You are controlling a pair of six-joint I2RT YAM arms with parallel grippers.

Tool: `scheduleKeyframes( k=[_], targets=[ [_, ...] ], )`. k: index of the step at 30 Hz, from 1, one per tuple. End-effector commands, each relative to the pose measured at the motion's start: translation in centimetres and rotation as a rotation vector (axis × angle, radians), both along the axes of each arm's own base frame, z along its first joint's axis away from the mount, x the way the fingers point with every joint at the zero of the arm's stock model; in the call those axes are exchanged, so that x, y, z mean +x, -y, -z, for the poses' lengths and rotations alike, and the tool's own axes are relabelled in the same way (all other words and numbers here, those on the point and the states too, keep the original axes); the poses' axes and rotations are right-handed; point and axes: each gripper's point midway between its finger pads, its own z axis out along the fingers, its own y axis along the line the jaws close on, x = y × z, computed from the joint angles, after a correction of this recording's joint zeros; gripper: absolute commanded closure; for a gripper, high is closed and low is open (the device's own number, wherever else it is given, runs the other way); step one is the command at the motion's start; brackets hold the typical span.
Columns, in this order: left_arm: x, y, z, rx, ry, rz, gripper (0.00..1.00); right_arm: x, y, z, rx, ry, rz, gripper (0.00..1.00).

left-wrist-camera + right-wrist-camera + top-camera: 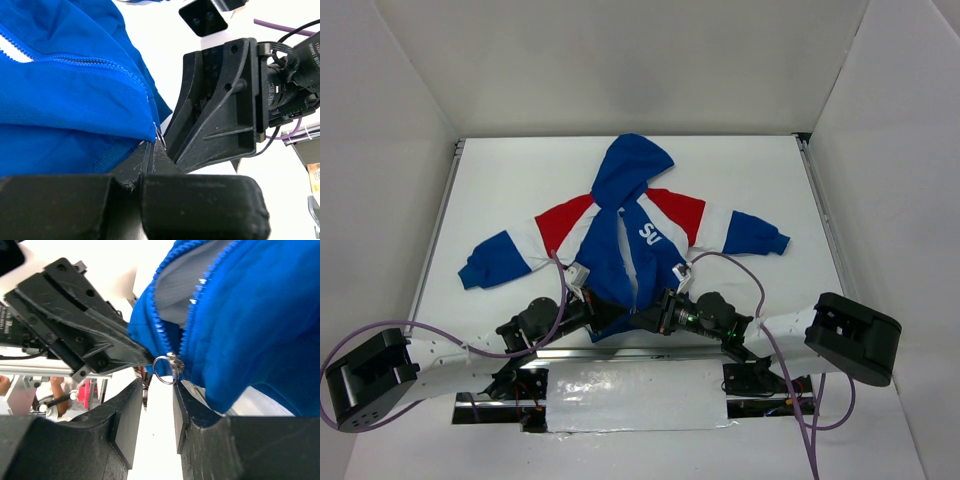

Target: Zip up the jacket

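At the near hem of the jacket (pixel 630 235), which lies flat on the table (pixel 770 170) with its hood far, the left gripper (pixel 154 145) pinches fabric, apparently to anchor the zipper base. The right gripper (pixel 156 387) stands parted just below the pull ring (pixel 162 369), likely about to grasp it.

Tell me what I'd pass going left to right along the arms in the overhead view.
The left arm's black outer joint → left gripper → right gripper → right arm's black outer joint.
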Motion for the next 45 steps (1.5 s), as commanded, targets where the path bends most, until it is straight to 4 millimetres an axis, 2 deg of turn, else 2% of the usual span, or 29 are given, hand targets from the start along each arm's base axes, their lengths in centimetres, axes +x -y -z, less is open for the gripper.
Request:
scheduleKeyframes(
  k=[1,16,21,24,25,29,30,31,37,39,40,41,43,45],
  targets=[
    [0.2,0.9,-3.1,-0.089,0.049,0.019,1.00,0.5,0.0,-0.1,0.016,0.009,0.031,0.62],
    [0.2,0.8,-2.9,-0.088,0.048,0.022,1.00,0.9,0.5,-0.8,0.062,0.000,0.072,0.63],
    [0.1,0.9,-3.0,-0.090,0.051,0.027,1.00,1.1,0.5,-0.5,0.049,-0.003,0.084,0.76],
    [0.1,0.9,-3.1,-0.091,0.052,0.028,1.00,1.1,0.6,-0.2,0.046,-0.010,0.088,0.78],
    [0.1,0.9,-3.0,-0.088,0.054,0.028,1.00,1.1,0.6,-0.4,0.053,-0.010,0.089,0.83],
    [0.1,0.9,-2.9,-0.086,0.052,0.028,1.00,1.0,0.6,-0.4,0.053,-0.010,0.089,0.90],
    [0.1,0.9,-2.9,-0.085,0.053,0.029,1.00,1.1,0.7,-0.6,0.058,-0.007,0.093,0.93],
    [0.1,0.8,-2.8,-0.084,0.051,0.027,1.00,1.1,0.7,-0.6,0.059,-0.008,0.095,1.00],
    [0.2,0.6,-2.5,-0.074,0.053,0.014,1.00,0.8,0.9,-0.9,0.061,-0.039,0.092,1.00],
    [0.2,0.5,-2.2,-0.067,0.052,0.012,1.00,0.7,0.8,-1.6,0.075,-0.058,0.090,1.00],
    [0.2,0.5,-2.3,-0.069,0.055,0.012,1.00,0.7,1.0,-0.7,0.034,-0.086,0.096,1.00],
    [0.1,0.5,-2.3,-0.070,0.059,0.014,1.00,0.8,0.7,-1.6,0.045,-0.085,0.096,1.00],
    [0.1,0.5,-2.3,-0.069,0.060,0.014,1.00,1.0,0.8,-0.8,-0.011,-0.123,0.115,1.00],
    [0.1,0.5,-2.2,-0.065,0.063,0.016,1.00,1.3,0.6,-1.7,-0.003,-0.128,0.124,1.00]
  ],
)
